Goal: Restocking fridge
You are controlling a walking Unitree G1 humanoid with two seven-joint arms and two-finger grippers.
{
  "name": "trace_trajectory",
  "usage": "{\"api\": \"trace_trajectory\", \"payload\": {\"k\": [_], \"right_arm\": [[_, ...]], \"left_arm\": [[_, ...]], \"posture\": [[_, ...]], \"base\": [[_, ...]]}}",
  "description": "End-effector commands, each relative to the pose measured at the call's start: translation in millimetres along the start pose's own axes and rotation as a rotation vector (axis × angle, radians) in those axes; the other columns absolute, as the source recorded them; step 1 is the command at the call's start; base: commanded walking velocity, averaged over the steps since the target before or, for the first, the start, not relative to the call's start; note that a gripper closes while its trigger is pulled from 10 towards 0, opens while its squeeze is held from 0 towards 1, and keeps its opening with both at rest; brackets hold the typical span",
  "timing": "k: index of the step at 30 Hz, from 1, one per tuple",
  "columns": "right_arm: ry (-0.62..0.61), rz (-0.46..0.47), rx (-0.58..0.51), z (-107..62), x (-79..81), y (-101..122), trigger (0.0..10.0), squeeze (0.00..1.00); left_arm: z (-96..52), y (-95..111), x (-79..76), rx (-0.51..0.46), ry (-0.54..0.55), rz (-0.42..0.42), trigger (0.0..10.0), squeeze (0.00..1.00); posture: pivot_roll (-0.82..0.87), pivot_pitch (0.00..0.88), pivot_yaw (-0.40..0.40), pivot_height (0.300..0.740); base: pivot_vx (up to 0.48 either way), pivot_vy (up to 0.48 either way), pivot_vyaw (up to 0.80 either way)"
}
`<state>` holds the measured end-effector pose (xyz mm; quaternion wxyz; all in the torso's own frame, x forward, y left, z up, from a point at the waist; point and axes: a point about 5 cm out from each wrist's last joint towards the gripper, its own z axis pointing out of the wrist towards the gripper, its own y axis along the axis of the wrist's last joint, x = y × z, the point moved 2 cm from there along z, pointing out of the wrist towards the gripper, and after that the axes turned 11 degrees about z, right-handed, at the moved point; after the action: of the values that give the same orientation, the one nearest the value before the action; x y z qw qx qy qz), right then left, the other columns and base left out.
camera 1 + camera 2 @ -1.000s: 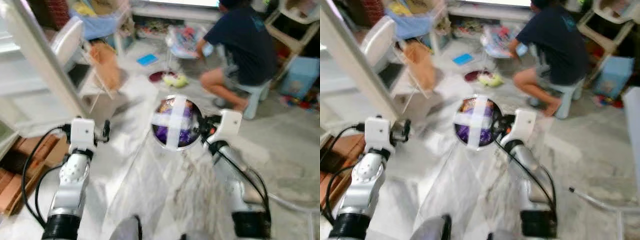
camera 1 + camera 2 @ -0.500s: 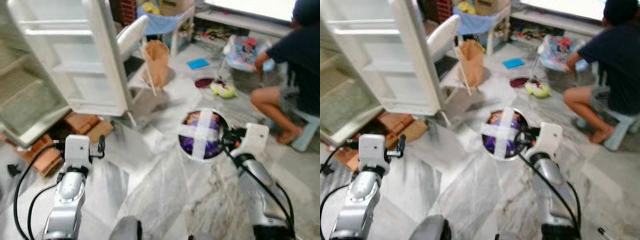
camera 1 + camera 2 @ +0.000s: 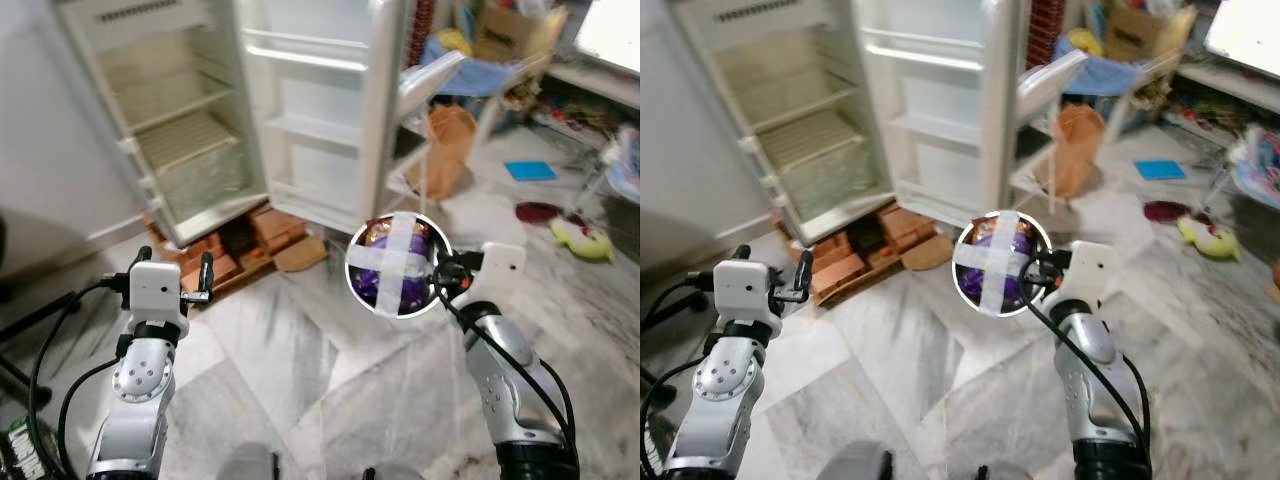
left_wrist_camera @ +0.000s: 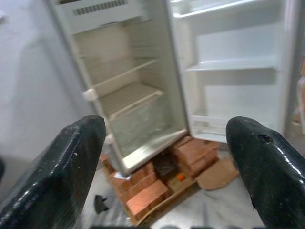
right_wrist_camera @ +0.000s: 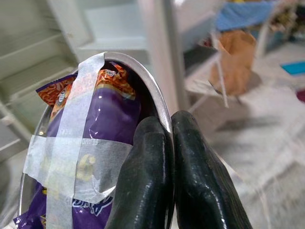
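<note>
Left eye view now faces the open fridge (image 3: pixel 200 150), which a second ago lay at the frame edge; the camera has turned, so approach for loading can begin. Right gripper (image 5: pixel 167 157), fingers clamped on the rim, carries the taped bowl (image 3: pixel 398 265) of snack packets. Left gripper (image 4: pixel 167 157) is held forward, fingers apart, empty.

No word, brand or number could be read anywhere. The purple and orange snack packet (image 5: pixel 102 119) in the metal bowl (image 5: pixel 155 98) carried a small round emblem in the upper left of the right wrist view, and pale lettering lower down under the crossed strips of white tape (image 5: pixel 71 157), but both were too blurred and covered to make out.
</note>
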<state>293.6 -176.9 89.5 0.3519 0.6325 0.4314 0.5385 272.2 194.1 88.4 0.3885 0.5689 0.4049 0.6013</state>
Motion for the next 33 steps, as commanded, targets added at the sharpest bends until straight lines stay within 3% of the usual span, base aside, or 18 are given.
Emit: {"api": "trace_trajectory", "payload": {"k": [1, 15, 33], "right_arm": [[0.052, 0.007, -0.046, 4.0, 15.7, 10, 10.0, 0.00], [0.052, -0.010, -0.057, 4.5, 14.3, 13, 10.0, 0.00], [0.135, -0.033, -0.060, 20.7, 37.2, 18, 10.0, 0.00]], "left_arm": [[3.1, 4, 5.1, -0.018, 0.004, 0.012, 10.0, 0.00], [6.8, 4, 2.2, -0.013, -0.014, 0.013, 10.0, 0.00], [9.3, 1, 1.3, 0.014, 0.002, 0.032, 10.0, 0.00]], "posture": [[0.04, 0.034, -0.036, 0.740], [0.03, 0.041, -0.038, 0.740], [0.03, 0.058, -0.052, 0.740]], "base": [[0.480, 0.000, 0.80], [0.480, 0.000, 0.80], [0.480, 0.000, 0.79]]}}
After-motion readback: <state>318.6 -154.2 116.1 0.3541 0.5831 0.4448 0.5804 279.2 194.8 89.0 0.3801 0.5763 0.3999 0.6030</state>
